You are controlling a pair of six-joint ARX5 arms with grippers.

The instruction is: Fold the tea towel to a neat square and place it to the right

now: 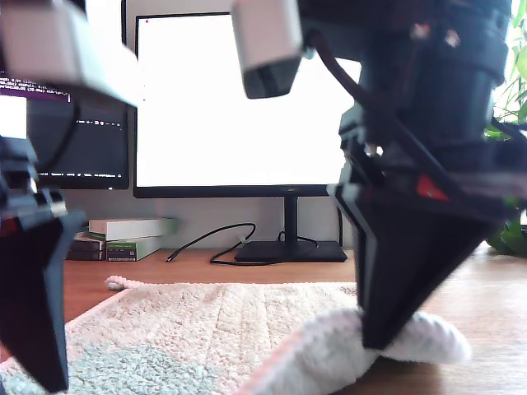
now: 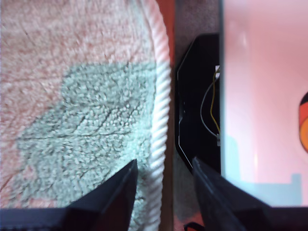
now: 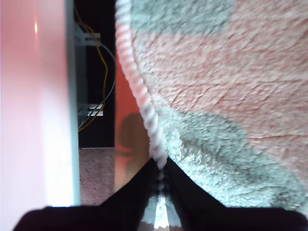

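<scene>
Tea towel (image 1: 222, 329) mostly flat on bench (image 1: 486, 329), unfolded. My second end effector (image 3: 161, 173) pinches its corded edge; my first end effector (image 2: 163, 185) open astride edge. Folding barely begun.

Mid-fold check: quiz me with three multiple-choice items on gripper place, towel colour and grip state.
1. My first gripper hangs over: A the books; B the corded edge of the tea towel; C the monitor stand.
2. The towel patch beside it is: A grey-green; B blue; C yellow.
3. My second gripper is: A open; B hidden; C shut on the towel's edge.
Key: B, its open jaws straddle the cord; A, the first wrist view shows it; C, its jaws pinch the cord.
</scene>
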